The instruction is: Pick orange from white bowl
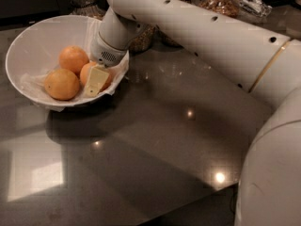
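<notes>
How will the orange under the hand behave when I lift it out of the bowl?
The hand sits down in the white bowl, over the rightmost orange. It looks round and smooth, so it may roll or slip if held off-centre. It looks firm, likely stiff enough to squeeze. The crumpled paper beneath may shift with it.

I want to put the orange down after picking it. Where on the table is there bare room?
Bare table lies in front of the bowl and to its right, below the arm. Crowded: the bowl, with three oranges and the gripper at the rightmost orange; jars line the back edge.
</notes>
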Controlling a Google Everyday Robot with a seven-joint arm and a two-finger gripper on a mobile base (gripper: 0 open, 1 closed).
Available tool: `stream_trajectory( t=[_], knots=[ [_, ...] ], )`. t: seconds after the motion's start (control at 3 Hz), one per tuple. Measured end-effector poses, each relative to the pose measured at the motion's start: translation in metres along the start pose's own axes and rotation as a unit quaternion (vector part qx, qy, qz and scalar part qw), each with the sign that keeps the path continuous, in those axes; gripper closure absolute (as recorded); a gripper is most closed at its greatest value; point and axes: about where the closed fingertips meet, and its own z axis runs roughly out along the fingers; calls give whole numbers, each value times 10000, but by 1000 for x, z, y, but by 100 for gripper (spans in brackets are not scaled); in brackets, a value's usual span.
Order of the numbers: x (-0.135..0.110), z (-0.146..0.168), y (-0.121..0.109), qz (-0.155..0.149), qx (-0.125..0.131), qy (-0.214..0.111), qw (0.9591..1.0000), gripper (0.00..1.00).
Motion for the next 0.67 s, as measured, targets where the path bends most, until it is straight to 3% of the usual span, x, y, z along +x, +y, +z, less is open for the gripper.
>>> stream_trajectory(
  t=[0.67],
  knots=[
    [1,5,0,16,-78,-12,10000,63]
  ],
)
